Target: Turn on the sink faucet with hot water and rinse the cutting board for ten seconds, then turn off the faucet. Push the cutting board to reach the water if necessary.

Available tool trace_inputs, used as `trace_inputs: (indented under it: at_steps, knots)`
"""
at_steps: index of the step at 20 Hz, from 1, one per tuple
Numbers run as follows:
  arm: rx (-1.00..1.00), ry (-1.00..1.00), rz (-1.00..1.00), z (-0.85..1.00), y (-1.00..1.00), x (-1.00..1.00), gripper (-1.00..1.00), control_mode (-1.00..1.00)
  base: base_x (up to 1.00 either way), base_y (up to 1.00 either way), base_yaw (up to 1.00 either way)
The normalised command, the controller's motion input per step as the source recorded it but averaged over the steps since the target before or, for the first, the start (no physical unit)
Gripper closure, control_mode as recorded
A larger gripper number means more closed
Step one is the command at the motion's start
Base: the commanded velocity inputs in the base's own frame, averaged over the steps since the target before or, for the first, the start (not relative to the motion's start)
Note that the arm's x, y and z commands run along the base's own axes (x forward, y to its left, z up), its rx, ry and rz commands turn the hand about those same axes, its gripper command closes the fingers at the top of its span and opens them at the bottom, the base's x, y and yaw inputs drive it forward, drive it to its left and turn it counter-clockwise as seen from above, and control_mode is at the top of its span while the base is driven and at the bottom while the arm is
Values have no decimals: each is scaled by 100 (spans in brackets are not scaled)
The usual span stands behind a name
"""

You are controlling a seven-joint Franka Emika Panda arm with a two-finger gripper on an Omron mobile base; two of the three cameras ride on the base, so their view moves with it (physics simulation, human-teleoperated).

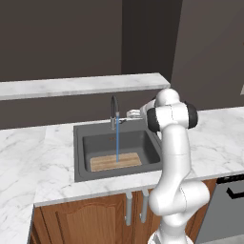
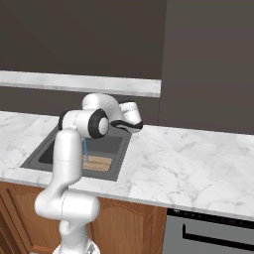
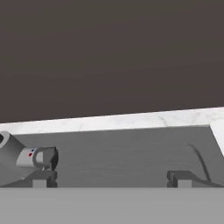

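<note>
— What's the biggest thing over there?

— The white marble counter [image 1: 28,147], running wall to wall, with a marble ledge [image 1: 71,86] on the dark wall behind it. Wooden cabinet doors [image 1: 86,219] sit under it, and a grey appliance front [image 2: 213,233] stands off to the right.

— And the sink?

— The sink [image 1: 78,152] is a dark grey basin set into the marble, directly ahead of the robot. The white arm [image 1: 174,157] rises in front of its right side and bends toward the back rim.

— Where's the cutting board?

— The cutting board [image 1: 102,163] lies flat on the basin floor, against the near wall, roughly mid-width. From the right side you catch just a strip of it [image 2: 99,162] past the arm.

— Is water running?

— Yes. The sink faucet [image 1: 114,112] arches up from the back rim, and the water [image 1: 117,143] drops as a thin blue stream straight onto the middle of the board.

— And the gripper?

— The gripper [image 3: 109,177] is behind the basin, just right of the faucet. Its jaws are spread wide, nothing between them. The fingertips [image 3: 41,178] frame the grey rim, with the faucet's lever [image 3: 37,157] just above the left one.
</note>
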Motion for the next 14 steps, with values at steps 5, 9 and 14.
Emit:
trace_inputs:
  at_steps: [5, 9, 14]
  knots:
    - [0, 0, -5, 0, 20, 0, -100, -100, 0, 0, 0]
    - [0, 0, -10, 0, 2, 0, -100, -100, 0, 0, 0]
    - [0, 0, -10, 0, 0, 0, -100, -100, 0, 0, 0]
